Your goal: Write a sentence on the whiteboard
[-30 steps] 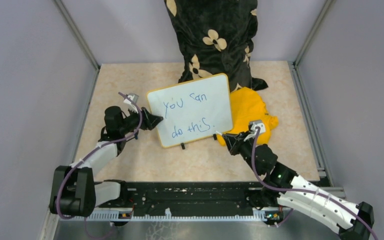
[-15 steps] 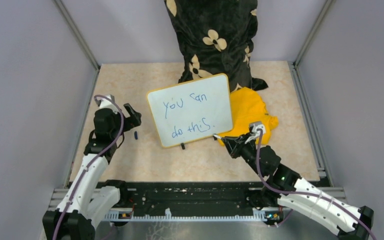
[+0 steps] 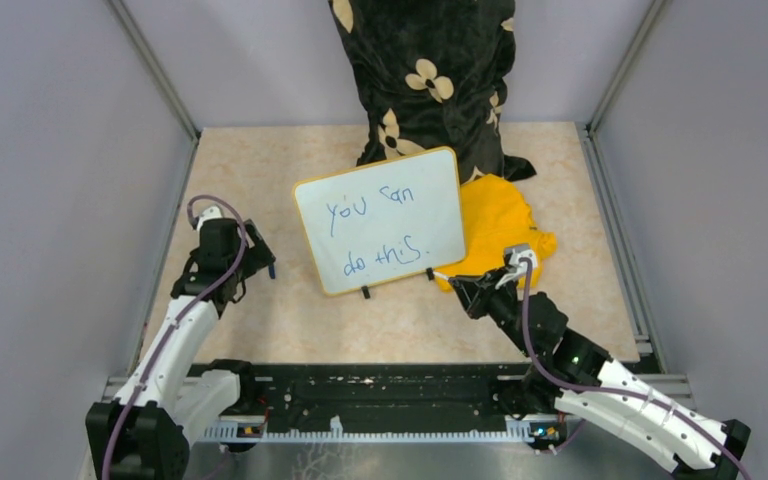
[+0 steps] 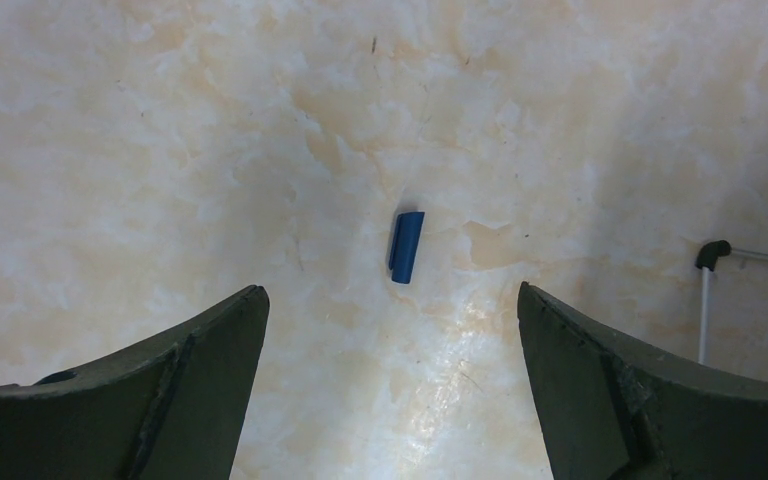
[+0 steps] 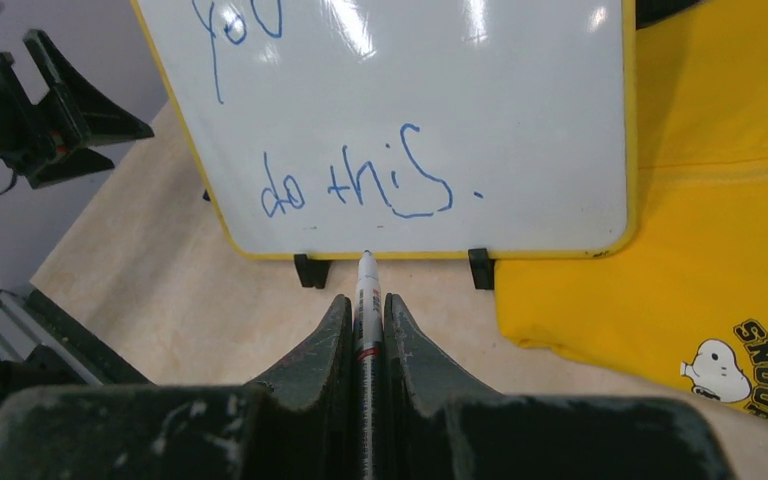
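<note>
The right gripper [image 5: 365, 300] is clamping a white marker [image 5: 366, 278] between its closed fingers, the tip pointing at the lower edge of the whiteboard [image 5: 540, 110], just short of its yellow frame. The board is sitting mid-table on two black clips, bearing the sentence [image 5: 360, 185] in blue – "you can do this." – and overlapping a yellow cloth [image 5: 720, 200] on its right. The left gripper [image 4: 391, 292] is hanging with jaws spread wide and empty above a small blue cap [image 4: 407, 246] lying on the marbled table [image 4: 160, 150].
</note>
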